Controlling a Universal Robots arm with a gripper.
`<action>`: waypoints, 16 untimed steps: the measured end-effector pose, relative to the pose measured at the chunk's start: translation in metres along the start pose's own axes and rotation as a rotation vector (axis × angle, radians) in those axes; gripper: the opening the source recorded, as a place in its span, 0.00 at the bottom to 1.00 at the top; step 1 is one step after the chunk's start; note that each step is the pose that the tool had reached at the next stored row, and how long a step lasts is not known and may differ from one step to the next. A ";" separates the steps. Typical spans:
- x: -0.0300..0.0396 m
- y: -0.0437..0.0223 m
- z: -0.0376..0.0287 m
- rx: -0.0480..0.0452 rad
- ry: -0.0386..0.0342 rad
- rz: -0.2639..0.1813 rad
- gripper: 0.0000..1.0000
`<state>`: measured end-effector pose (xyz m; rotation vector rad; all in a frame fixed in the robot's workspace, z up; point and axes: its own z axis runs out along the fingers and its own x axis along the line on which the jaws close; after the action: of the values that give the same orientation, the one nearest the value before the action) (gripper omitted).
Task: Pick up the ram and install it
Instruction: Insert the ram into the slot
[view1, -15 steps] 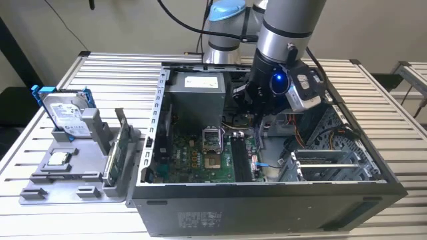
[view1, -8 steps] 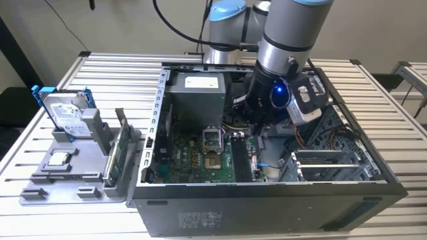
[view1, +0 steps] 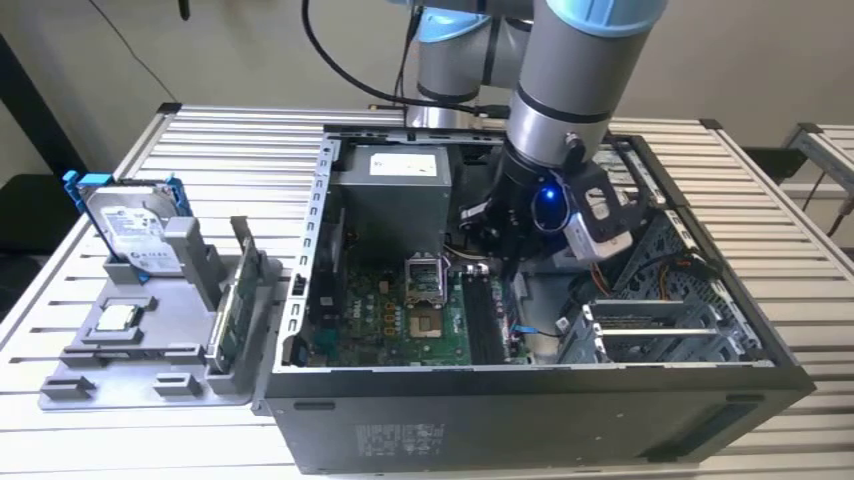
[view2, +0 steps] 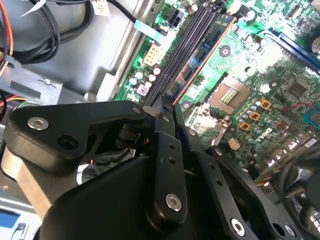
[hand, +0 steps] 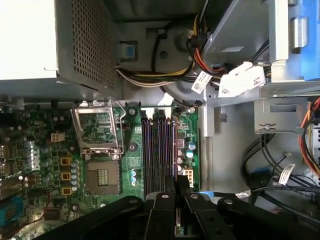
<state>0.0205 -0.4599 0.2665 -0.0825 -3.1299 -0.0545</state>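
The ram (view2: 202, 55) stands on edge in line with the black memory slots (hand: 155, 150) on the green motherboard (view1: 387, 310), inside the open computer case. It shows as a thin dark strip (hand: 175, 150) held above the slots. My gripper (view1: 511, 268) reaches down into the case over those slots. Its black fingertips (hand: 170, 189) pinch the ram near its middle, and the gripper (view2: 167, 102) is shut on it. The stick is not yet in a slot.
The empty processor socket (hand: 102, 175) lies beside the slots, and the grey power supply (view1: 394, 190) is behind them. Bundled cables (hand: 280, 165) and a metal drive cage (view1: 654, 320) crowd the other side. Outside the case, a grey holder carries the silver hard drive (view1: 134, 225) and a green circuit board (view1: 227, 320).
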 end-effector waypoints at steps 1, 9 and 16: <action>0.0000 -0.0001 0.0018 0.0001 0.0000 0.000 0.14; -0.0001 -0.0006 0.0163 0.0003 0.0004 -0.013 0.14; -0.0002 -0.0013 0.0284 0.0005 0.0008 -0.022 0.14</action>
<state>0.0204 -0.4602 0.2381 -0.0482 -3.1302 -0.0540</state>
